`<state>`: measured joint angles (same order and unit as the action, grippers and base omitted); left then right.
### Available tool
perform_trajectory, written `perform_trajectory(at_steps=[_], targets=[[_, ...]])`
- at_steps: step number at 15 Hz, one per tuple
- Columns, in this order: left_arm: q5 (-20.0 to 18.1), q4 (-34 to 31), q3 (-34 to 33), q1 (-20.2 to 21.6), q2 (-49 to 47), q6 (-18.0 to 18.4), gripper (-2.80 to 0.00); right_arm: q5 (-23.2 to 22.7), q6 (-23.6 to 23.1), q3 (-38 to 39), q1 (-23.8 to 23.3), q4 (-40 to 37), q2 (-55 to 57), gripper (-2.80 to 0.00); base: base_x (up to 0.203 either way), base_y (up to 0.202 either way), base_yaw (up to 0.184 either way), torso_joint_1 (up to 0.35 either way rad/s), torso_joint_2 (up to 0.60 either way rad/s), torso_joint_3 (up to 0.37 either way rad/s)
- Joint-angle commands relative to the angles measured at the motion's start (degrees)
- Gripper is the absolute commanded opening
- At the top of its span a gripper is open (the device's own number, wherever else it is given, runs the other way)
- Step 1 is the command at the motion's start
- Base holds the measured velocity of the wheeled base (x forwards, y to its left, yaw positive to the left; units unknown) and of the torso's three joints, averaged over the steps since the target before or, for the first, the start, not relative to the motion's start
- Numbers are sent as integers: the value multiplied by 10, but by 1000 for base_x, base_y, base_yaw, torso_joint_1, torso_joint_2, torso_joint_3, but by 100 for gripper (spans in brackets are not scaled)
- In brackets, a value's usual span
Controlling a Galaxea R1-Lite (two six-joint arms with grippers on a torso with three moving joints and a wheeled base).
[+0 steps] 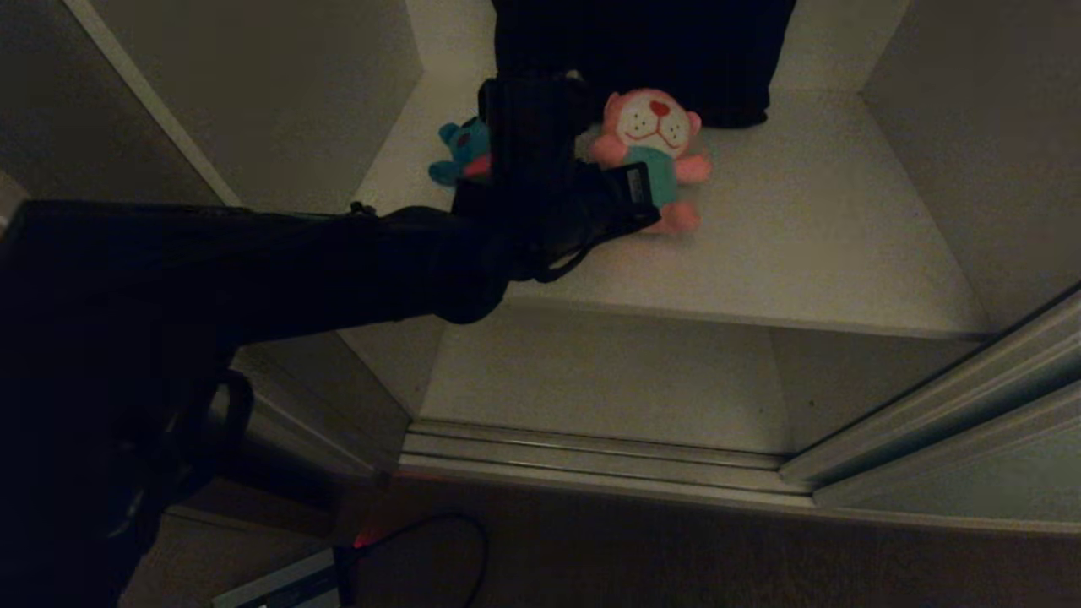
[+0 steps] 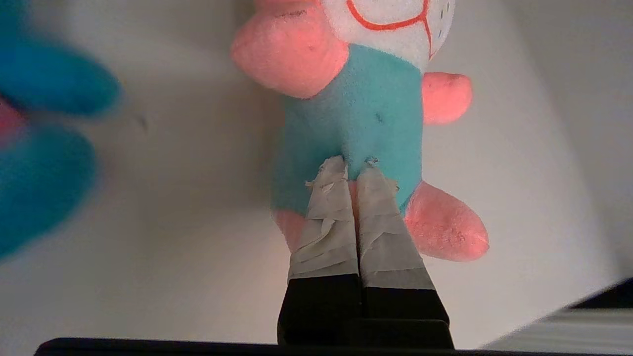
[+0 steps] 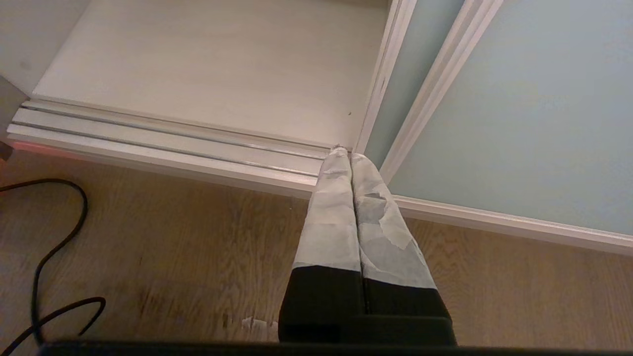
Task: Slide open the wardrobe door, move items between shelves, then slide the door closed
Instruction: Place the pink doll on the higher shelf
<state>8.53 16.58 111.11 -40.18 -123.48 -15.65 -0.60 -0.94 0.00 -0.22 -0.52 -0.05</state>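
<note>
Left wrist view has the left gripper [image 2: 352,165] with jaws pinched fully together, holding nothing, tips right at the pink plush toy [image 2: 368,113] lying on the upper shelf [image 2: 188,198], belly dead ahead, body running lengthwise away from the jaws.

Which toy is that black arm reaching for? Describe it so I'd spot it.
Look at the upper wardrobe shelf, before the dark folded cloth. The pink plush toy lies right of the teal bear; only it has a white face, red nose and teal shirt.
</note>
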Motion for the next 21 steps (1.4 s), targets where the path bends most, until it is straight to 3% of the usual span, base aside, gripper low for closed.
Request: perform_trajectory(at_steps=[1,6,7,8,17,21], targets=[[31,25,1,-1,-25,-3,-280,0,0,2,0,0,0,-280,0,0,0,0,0,0],[41,56,3,-1,-35,-4,-280,0,0,2,0,0,0,-280,0,0,0,0,0,0],[47,61,3,-1,-37,-4,-251,0,0,2,0,0,0,-280,0,0,0,0,0,0],[49,62,3,-1,-38,-5,0,0,0,2,0,0,0,-280,0,0,0,0,0,0],[22,58,3,-8,53,-7,0,0,0,2,0,0,0,-280,0,0,0,0,0,0],[-4,0,1,-29,135,32,0,0,0,2,0,0,0,-280,0,0,0,0,0,0]])
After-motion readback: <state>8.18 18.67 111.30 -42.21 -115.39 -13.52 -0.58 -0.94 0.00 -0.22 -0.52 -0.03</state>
